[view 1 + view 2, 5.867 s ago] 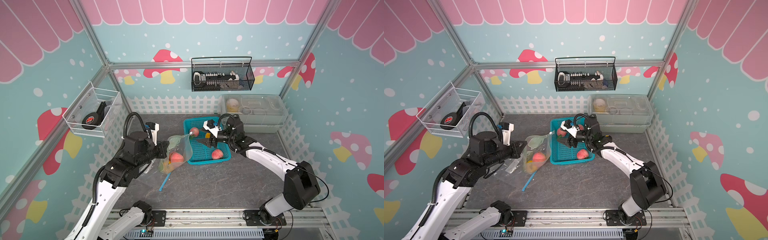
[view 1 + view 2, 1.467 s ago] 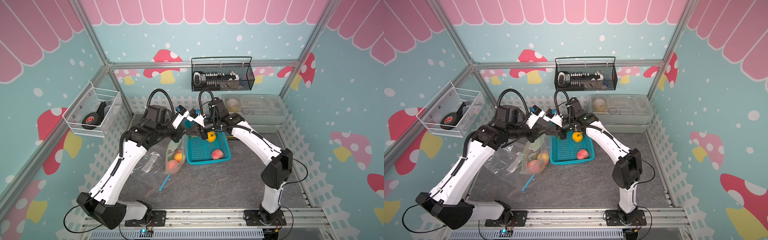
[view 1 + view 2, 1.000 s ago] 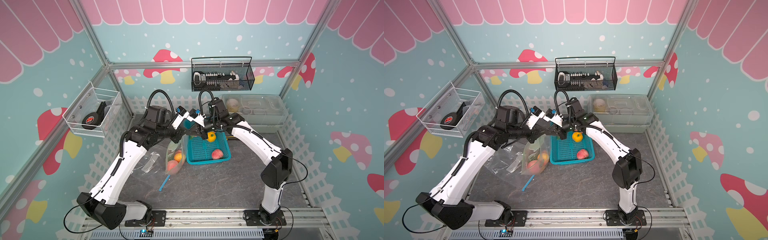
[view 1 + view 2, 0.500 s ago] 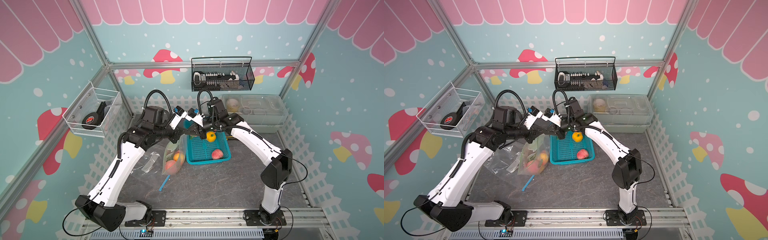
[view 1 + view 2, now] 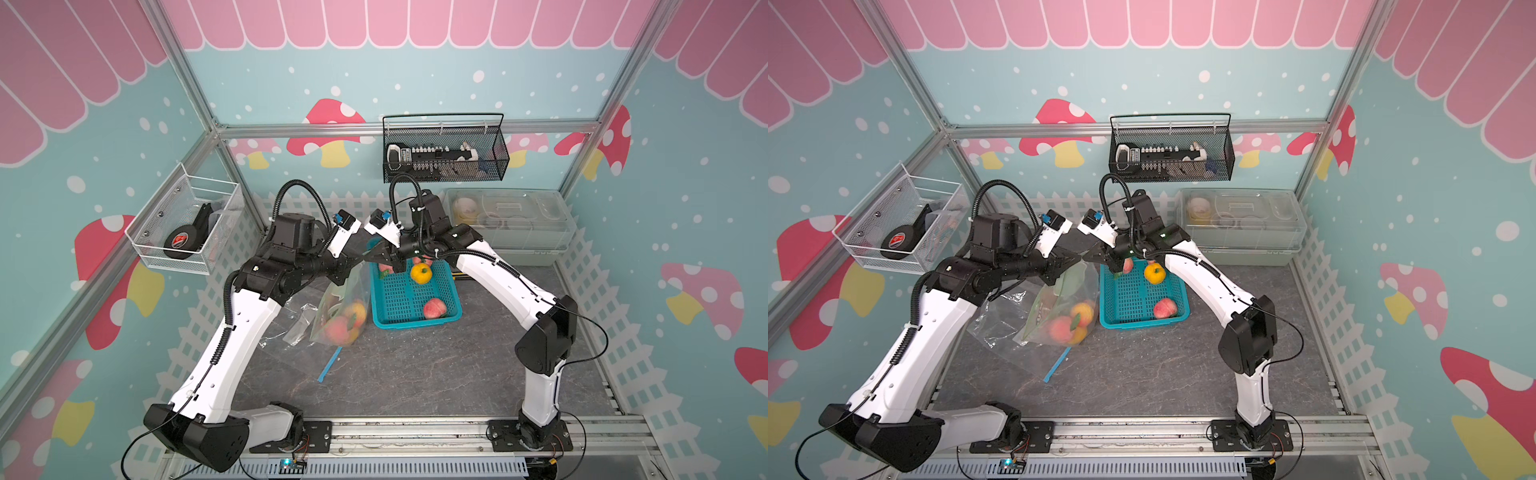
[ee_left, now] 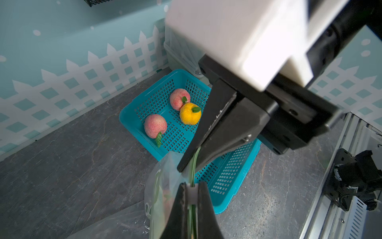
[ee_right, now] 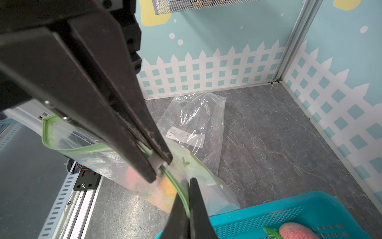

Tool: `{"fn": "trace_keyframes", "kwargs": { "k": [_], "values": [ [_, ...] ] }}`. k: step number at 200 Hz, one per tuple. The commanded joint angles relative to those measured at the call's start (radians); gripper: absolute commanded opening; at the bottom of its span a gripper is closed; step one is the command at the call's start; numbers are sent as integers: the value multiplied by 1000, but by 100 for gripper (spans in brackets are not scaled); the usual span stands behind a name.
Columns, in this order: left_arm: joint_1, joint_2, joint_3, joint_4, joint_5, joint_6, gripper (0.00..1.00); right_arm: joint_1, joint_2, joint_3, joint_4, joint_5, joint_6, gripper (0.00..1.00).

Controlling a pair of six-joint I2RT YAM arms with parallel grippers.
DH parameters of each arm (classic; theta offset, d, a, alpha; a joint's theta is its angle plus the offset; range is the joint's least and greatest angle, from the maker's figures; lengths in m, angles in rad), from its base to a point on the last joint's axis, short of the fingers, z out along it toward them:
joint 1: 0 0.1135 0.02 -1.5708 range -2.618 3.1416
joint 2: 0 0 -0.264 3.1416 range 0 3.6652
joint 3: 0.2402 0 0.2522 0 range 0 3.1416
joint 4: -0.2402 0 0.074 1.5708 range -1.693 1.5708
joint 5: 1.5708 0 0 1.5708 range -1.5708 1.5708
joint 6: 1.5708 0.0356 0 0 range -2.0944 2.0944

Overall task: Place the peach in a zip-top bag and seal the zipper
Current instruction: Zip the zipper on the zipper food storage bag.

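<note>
Your left gripper (image 5: 360, 263) and right gripper (image 5: 370, 259) were each clamped tight on the green zipper (image 6: 195, 163) of the zip-top bag (image 5: 345, 297). They met almost tip to tip, raised above the dark stone table (image 5: 415, 374) by the left rim of the teal basket (image 5: 415, 323). From your left wrist view, the left gripper (image 6: 191, 187) pinched the strip just below the right gripper (image 6: 186, 167); the right wrist view showed the same grip from the opposite side. The basket sat toward the back of the table, and the bag hung from the two grips just beside it. The bag's full lower end was down near the table, though I could not tell whether it rested there. An empty bag (image 5: 1000, 316) lay flat under your left arm. Inside the held bag you had the peach (image 5: 1061, 328) low down, pressed against an orange fruit (image 5: 1081, 312). Three other peaches (image 6: 155, 125) and a yellow fruit (image 6: 190, 113) lay in the basket. A thin blue strip (image 5: 330, 365) lay on the table just in front of the bag.
</note>
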Motion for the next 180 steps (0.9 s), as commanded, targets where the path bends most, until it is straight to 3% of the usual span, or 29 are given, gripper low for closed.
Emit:
{"fn": "trace_keyframes", "kwargs": {
  "k": [1,180],
  "values": [
    [20,-45,-8,-38,-9,15,3,-27,28,34,19,103,40,0],
    [105,-98,-48,15,15,-7,4,-37,30,38,146,397,257,0]
  ]
}}
